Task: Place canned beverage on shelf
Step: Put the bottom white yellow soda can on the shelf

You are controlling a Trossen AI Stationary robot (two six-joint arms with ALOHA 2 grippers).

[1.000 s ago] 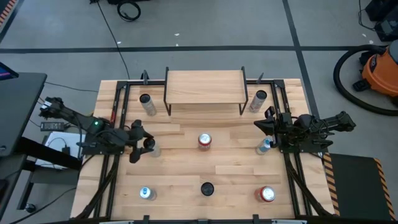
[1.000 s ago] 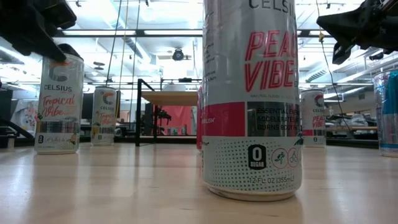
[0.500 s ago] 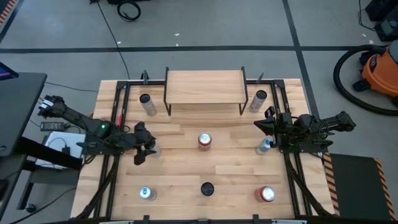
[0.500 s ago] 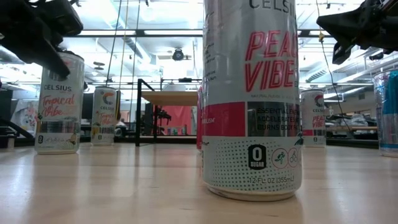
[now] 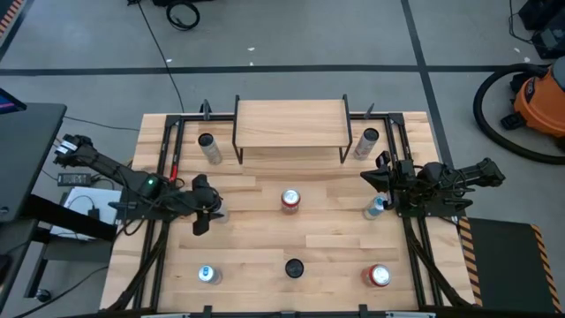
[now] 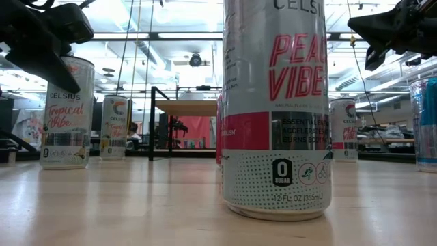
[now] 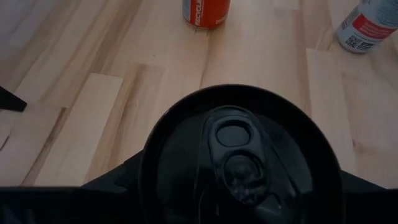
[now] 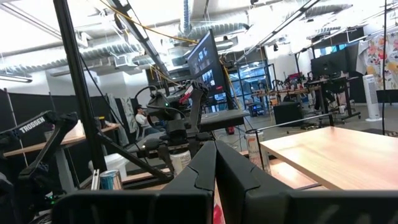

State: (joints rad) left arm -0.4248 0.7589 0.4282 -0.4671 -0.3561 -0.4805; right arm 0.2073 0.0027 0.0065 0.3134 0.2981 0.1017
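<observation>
My left gripper [image 5: 208,212] hangs directly over a can [image 7: 239,155] on the left side of the counter [image 5: 265,256], its fingers closed around the top and pinching it, as far as I can tell. In my left wrist view the can's dark lid fills the space between my fingers. In the low view the gripper [image 6: 51,58] covers the upper edge of the Tropical Vibe can [image 6: 66,113], which stands on the wood.

The shelf [image 5: 290,124] at the far edge of the counter carries nothing. By my judgement the task is at its start: the grasp is made; the lift, the carry and the set-down all remain.

My right gripper [image 5: 378,181] waits above the right side of the counter, fingers pressed together, holding nothing.

Compared with a second ago, my left gripper has come down a little over the can, and its fingers have closed on it. The right arm and the other cans have not moved.
</observation>
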